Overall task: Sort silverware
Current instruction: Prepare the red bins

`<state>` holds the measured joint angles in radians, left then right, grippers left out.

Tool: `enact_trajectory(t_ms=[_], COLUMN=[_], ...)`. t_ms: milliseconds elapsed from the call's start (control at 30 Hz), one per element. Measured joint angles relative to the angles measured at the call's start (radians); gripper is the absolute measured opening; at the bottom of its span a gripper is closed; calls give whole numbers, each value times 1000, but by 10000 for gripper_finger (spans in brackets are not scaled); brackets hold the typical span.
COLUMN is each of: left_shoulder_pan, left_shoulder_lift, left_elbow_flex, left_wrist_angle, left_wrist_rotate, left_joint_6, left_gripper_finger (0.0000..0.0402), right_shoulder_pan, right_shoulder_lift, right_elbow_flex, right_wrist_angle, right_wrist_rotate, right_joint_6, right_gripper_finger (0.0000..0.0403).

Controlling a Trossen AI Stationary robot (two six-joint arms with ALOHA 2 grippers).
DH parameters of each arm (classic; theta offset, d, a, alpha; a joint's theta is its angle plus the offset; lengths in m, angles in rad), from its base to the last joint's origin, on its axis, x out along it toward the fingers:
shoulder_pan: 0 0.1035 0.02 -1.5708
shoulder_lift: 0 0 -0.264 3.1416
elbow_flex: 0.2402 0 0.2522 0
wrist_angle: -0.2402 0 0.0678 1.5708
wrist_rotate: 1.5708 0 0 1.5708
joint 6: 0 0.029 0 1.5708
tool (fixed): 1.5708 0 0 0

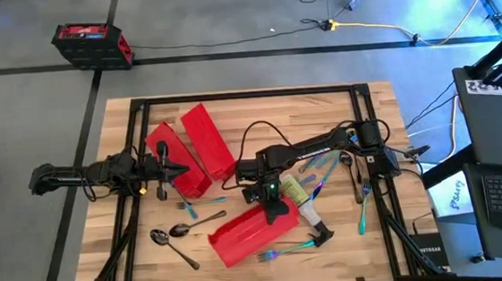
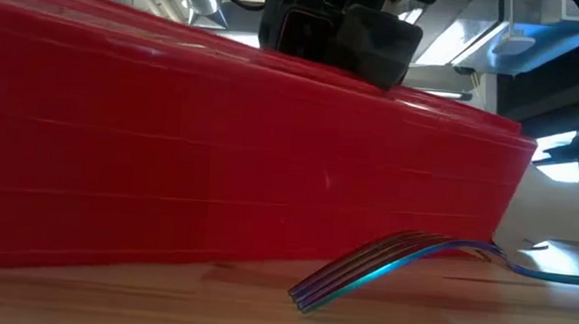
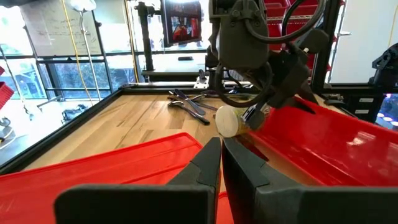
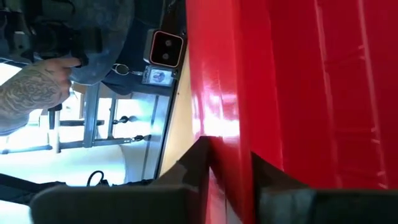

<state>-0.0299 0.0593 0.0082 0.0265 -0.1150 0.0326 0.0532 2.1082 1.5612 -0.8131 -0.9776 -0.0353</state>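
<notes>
Your right gripper is closed on the long wall of the near red bin, one finger inside it and one outside. It holds the bin, not a piece of silverware. In the high view it sits at the far edge of that bin, about mid-table.

Just right of that grip, one spray bottle lies on its side against the bin's right end. Along the bin's near side lies one teal fork, close to the wall but apart from it.

Your left gripper is shut and empty, waiting over the two far-left bins.

This looks like setup rather than sorting: you are placing the bin, and I see no silverware in any bin. Next you need to let go of the wall, lift clear, and come down open-jawed over a single piece. The fork by the bin is the closest.

The count:
- There are three red bins.
- There is one bottle.
- Two spoons lie near left.
- Two small crossed pieces, at least one a fork, lie beside the left bins.
- There is one fork by the near bin.
- A loose cluster lies far right, too overlapped to count, though I judge several pieces.
- At least one teal piece lies alone on the right.
</notes>
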Motion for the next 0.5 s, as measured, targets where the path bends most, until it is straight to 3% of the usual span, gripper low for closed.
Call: enact_trajectory(t_ms=[167,500], left_shoulder_pan=[0,0], left_shoulder_lift=[0,0], left_elbow_flex=[0,0], left_wrist_angle=[0,0], left_wrist_rotate=[0,0], left_joint_6=[0,0], left_gripper_finger=[1,1], right_shoulder_pan=[0,-2], right_shoulder_lift=[0,0], right_elbow_flex=[0,75], right_wrist_angle=[-1,-10], right_wrist_rotate=[-48,-72], right_joint_6=[-33,-43], right_gripper_finger=[3,1])
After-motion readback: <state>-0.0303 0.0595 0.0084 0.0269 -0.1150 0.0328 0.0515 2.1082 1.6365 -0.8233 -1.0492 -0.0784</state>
